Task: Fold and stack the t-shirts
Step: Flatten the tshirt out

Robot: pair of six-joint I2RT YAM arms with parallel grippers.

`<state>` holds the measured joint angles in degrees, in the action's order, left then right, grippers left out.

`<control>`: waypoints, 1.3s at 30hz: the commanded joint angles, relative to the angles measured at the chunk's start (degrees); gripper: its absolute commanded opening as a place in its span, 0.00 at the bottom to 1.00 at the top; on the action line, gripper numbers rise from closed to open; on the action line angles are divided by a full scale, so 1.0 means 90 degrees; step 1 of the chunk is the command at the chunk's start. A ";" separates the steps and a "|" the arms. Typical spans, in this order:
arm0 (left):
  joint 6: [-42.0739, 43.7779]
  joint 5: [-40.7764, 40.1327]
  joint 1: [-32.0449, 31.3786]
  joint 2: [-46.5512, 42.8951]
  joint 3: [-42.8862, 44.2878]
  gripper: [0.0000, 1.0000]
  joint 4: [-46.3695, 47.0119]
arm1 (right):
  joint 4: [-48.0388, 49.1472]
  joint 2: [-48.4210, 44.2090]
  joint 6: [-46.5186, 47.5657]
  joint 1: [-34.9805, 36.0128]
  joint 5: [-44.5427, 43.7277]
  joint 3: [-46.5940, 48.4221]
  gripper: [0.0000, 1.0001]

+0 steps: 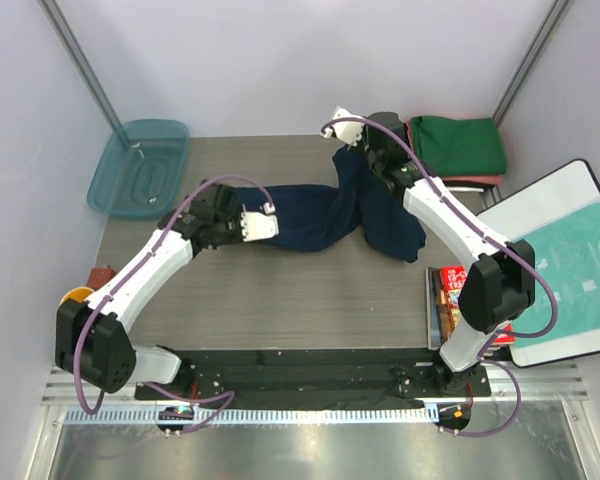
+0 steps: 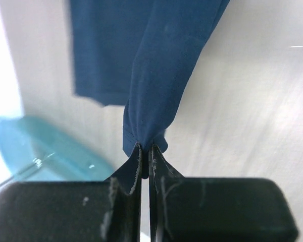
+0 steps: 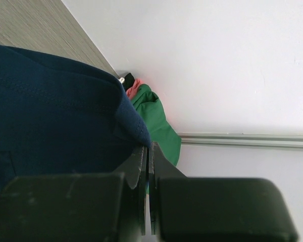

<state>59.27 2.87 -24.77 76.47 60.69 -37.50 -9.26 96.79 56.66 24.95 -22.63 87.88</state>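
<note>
left hand, right hand (on shirt)

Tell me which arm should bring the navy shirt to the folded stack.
Right, probably. The right gripper, shut on the navy shirt, sits beside the green-topped stack; the left gripper pinches the shirt's other end, farther away.

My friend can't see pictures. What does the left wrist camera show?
The left tool is shut on a bunched edge of the dark navy t-shirt, which stretches away from it. A see-through teal bin lies blurred at lower left.
</note>
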 commanded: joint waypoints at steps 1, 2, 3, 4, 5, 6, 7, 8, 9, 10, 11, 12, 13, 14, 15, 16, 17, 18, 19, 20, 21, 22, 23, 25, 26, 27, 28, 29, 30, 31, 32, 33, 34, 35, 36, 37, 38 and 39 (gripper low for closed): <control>0.0415 0.0061 0.0506 0.0244 0.0736 0.00 -0.0130 | 0.0472 -0.0198 0.0130 -0.0116 -0.0141 0.0412 0.01; 0.0465 0.0052 0.0671 0.0292 0.0825 0.00 -0.0227 | 0.0491 -0.0198 0.0139 -0.0145 -0.0151 0.0441 0.01; 0.0504 0.0081 0.0750 0.0360 0.1029 0.00 -0.0325 | 0.0491 -0.0198 0.0149 -0.0165 -0.0171 0.0441 0.01; 0.0544 0.0303 0.0838 0.0419 0.1166 0.00 -0.0732 | 0.0491 -0.0208 0.0140 -0.0184 -0.0161 0.0441 0.01; 0.0573 0.0422 0.0974 0.0468 0.1293 0.00 -0.1007 | 0.0491 -0.0237 0.0149 -0.0194 -0.0151 0.0422 0.01; 0.0622 0.0587 0.1024 0.0527 0.1575 0.00 -0.1358 | 0.0491 -0.0257 0.0159 -0.0204 -0.0161 0.0402 0.01; 0.0670 0.0763 0.1034 0.0663 0.1674 0.00 -0.2028 | 0.0491 -0.0286 0.0159 -0.0204 -0.0171 0.0373 0.01; 0.0806 0.0910 0.1034 0.0703 0.1752 0.00 -0.2393 | 0.0501 -0.0296 0.0178 -0.0204 -0.0161 0.0315 0.01; 0.0895 0.1066 0.1024 0.0742 0.1811 0.00 -0.2725 | 0.0501 -0.0354 0.0188 -0.0204 -0.0151 0.0285 0.01; 0.0982 0.1396 0.1034 0.0771 0.1821 0.01 -0.3337 | 0.0501 -0.0383 0.0188 -0.0204 -0.0132 0.0256 0.01; 0.1070 0.1554 0.1034 0.0781 0.1812 0.02 -0.3614 | 0.0491 -0.0393 0.0188 -0.0213 -0.0122 0.0217 0.01; 0.1236 0.1662 0.1024 0.0791 0.1734 0.04 -0.3839 | 0.0491 -0.0413 0.0198 -0.0204 -0.0141 0.0197 0.01; 0.1276 0.1760 0.1005 0.0810 0.1695 0.13 -0.4122 | 0.0491 -0.0413 0.0198 -0.0204 -0.0132 0.0187 0.01; 0.1276 0.1799 0.0976 0.0849 0.1617 0.19 -0.4115 | 0.0491 -0.0413 0.0198 -0.0204 -0.0141 0.0168 0.01; 0.1160 0.1761 0.0975 0.0869 0.1462 0.23 -0.4047 | 0.0491 -0.0423 0.0188 -0.0204 -0.0151 0.0168 0.01; 0.1111 0.1712 0.0975 0.0908 0.1412 0.18 -0.3815 | 0.0491 -0.0413 0.0179 -0.0204 -0.0151 0.0158 0.02; 0.1052 0.1615 0.0975 0.0995 0.1373 0.15 -0.3687 | 0.0482 -0.0413 0.0159 -0.0204 -0.0132 0.0168 0.01; 0.0945 0.1566 0.0975 0.1073 0.1353 0.08 -0.3598 | 0.0472 -0.0394 0.0159 -0.0204 -0.0132 0.0168 0.01; 0.0867 0.1527 0.0966 0.1142 0.1353 0.00 -0.3414 | 0.0453 -0.0394 0.0159 -0.0204 -0.0132 0.0177 0.01; 0.0808 0.1497 0.0975 0.1220 0.1382 0.00 -0.3315 | 0.0452 -0.0384 0.0159 -0.0204 -0.0132 0.0206 0.01; 0.0721 0.1468 0.0975 0.1337 0.1382 0.00 -0.3208 | 0.0423 -0.0374 0.0149 -0.0204 -0.0132 0.0226 0.01; 0.0681 0.1468 0.0975 0.1386 0.1372 0.00 -0.3052 | 0.0413 -0.0345 0.0140 -0.0204 -0.0112 0.0246 0.01; 0.0623 0.1448 0.0975 0.1445 0.1353 0.00 -0.2925 | 0.0413 -0.0345 0.0120 -0.0204 -0.0112 0.0275 0.01; 0.0544 0.1448 0.0975 0.1610 0.1265 0.00 -0.2681 | 0.0374 -0.0325 0.0100 -0.0204 -0.0122 0.0295 0.01; 0.0525 0.1448 0.0975 0.1669 0.1255 0.00 -0.2631 | 0.0365 -0.0315 0.0091 -0.0204 -0.0112 0.0295 0.01; 0.0495 0.1448 0.0975 0.1834 0.1226 0.00 -0.2592 | 0.0364 -0.0315 0.0081 -0.0204 -0.0103 0.0285 0.01; 0.0466 0.1381 0.0975 0.1923 0.1207 0.00 -0.2456 | 0.0355 -0.0315 0.0081 -0.0213 -0.0093 0.0266 0.01; 0.0350 0.1303 0.0975 0.2001 0.1187 0.00 -0.2368 | 0.0345 -0.0325 0.0081 -0.0204 -0.0102 0.0246 0.01; 0.0271 0.1244 0.0975 0.2098 0.1167 0.00 -0.2280 | 0.0345 -0.0306 0.0071 -0.0204 -0.0093 0.0236 0.01; 0.0183 0.1098 0.0975 0.2196 0.1187 0.00 -0.2095 | 0.0355 -0.0306 0.0071 -0.0204 -0.0093 0.0246 0.01; 0.0086 0.1077 0.0985 0.2226 0.1196 0.00 -0.2036 | 0.0355 -0.0315 0.0071 -0.0204 -0.0102 0.0246 0.01; 0.0027 0.1038 0.0985 0.2236 0.1206 0.00 -0.1958 | 0.0335 -0.0335 0.0071 -0.0204 -0.0093 0.0226 0.01; -0.0012 0.1009 0.0985 0.2246 0.1197 0.00 -0.1783 | 0.0335 -0.0325 0.0100 -0.0213 -0.0093 0.0197 0.01; -0.0013 0.0951 0.0985 0.2275 0.1148 0.00 -0.1723 | 0.0325 -0.0325 0.0129 -0.0204 -0.0102 0.0100 0.01; -0.0003 0.0863 0.0985 0.2314 0.1109 0.00 -0.1664 | 0.0325 -0.0335 0.0130 -0.0204 -0.0093 0.0032 0.01; -0.0051 0.0717 0.0985 0.2401 0.1060 0.00 -0.1403 | 0.0316 -0.0335 0.0120 -0.0204 -0.0073 -0.0027 0.01; -0.0119 0.0416 0.0985 0.2605 0.1050 0.00 -0.1265 | 0.0306 -0.0345 0.0062 -0.0194 -0.0054 -0.0144 0.01; -0.0304 0.0239 0.0985 0.2733 0.1060 0.00 -0.0973 | 0.0325 -0.0364 0.0023 -0.0204 -0.0044 -0.0174 0.01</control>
<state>60.23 11.27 -16.01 97.65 70.70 -54.65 -8.47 96.09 57.91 23.16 -22.83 87.92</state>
